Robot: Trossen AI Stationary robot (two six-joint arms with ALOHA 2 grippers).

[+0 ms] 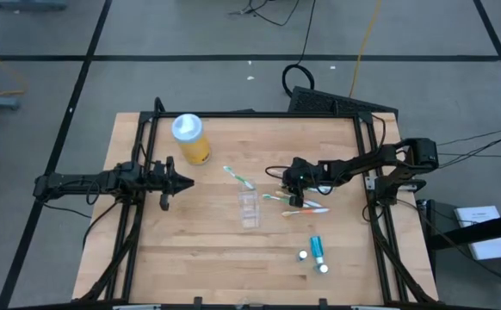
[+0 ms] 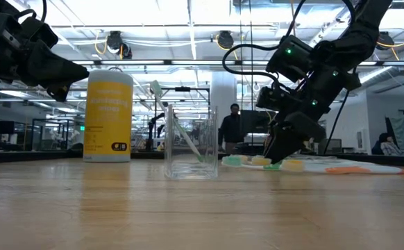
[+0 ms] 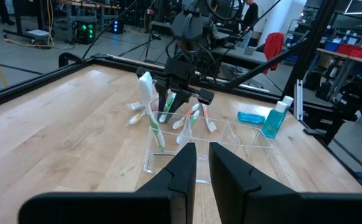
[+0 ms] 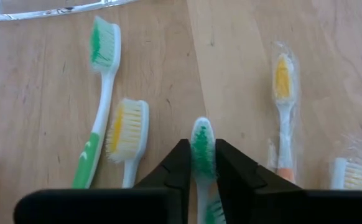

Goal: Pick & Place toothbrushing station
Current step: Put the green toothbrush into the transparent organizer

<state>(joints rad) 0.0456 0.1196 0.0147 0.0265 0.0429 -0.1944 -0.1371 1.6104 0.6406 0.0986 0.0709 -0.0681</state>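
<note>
A clear plastic cup (image 1: 249,208) stands mid-table with one green and white toothbrush (image 2: 181,132) leaning inside it. Right of the cup, several toothbrushes (image 1: 306,208) lie flat on the wood. My right gripper (image 4: 201,146) slants down among them and is shut on a green-bristled toothbrush (image 4: 201,140). Beside it lie a green-handled brush (image 4: 97,93), a yellow-bristled one (image 4: 126,134) and a wrapped orange one (image 4: 283,118). Teal tubes (image 1: 317,250) sit nearer the front right. My left gripper (image 1: 186,181) hangs level at the table's left, shut on nothing. My right gripper pinches the green-bristled toothbrush at the sides of its head (image 4: 201,134) between its two fingers (image 4: 178,165). The fingers slant down from the table's right side and run along the brush. The bristles face up and the head pokes out past the fingertips. The handle is hidden under the gripper.
A yellow bottle with a pale blue lid (image 1: 190,138) stands at the far left of the table. Black frame rails (image 1: 367,155) run along the table's edges. Bare wood lies in front of the cup. A person (image 2: 233,128) stands in the room behind.
</note>
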